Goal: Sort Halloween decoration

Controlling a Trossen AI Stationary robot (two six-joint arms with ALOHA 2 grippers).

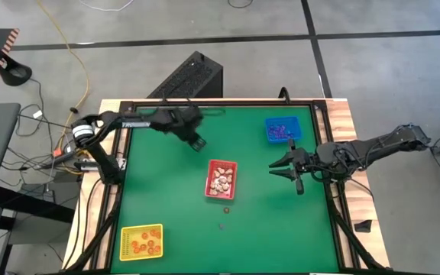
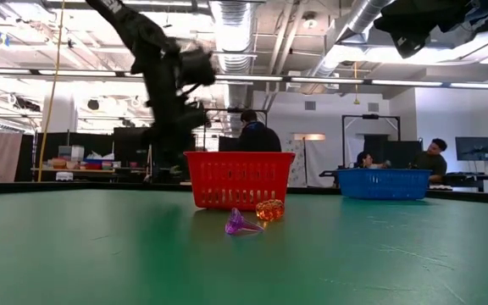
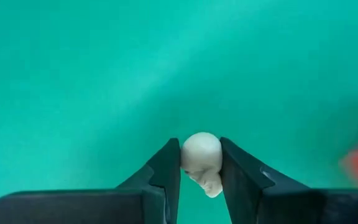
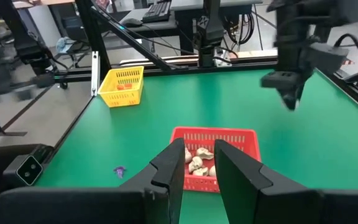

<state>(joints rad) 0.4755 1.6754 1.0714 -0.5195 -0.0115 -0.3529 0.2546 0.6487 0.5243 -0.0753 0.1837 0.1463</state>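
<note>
My left gripper (image 1: 198, 142) hangs over the green table, left of and beyond the red tray (image 1: 232, 169), shut on a small white skull-shaped trinket (image 3: 202, 158). The red tray holds several white trinkets (image 4: 197, 163). My right gripper (image 1: 279, 168) waits to the right of the red tray, open, with nothing between its fingers (image 4: 199, 167). Two loose trinkets lie on the table in front of the red tray, one purple (image 2: 242, 224) and one orange (image 2: 269, 210). My left gripper pinches the white trinket by its two opposite sides (image 3: 185, 155) between its two fingertips (image 3: 168, 163). The fingers come at it slanting down from above. The trinket's rounded top sticks out past the tips, and it seems to be clear of the table.
A blue tray (image 1: 269, 137) with purple trinkets stands at the far right. A yellow tray (image 1: 126, 231) with orange trinkets stands at the near left. A black frame (image 1: 121, 164) runs round the green table. People sit in the room beyond.
</note>
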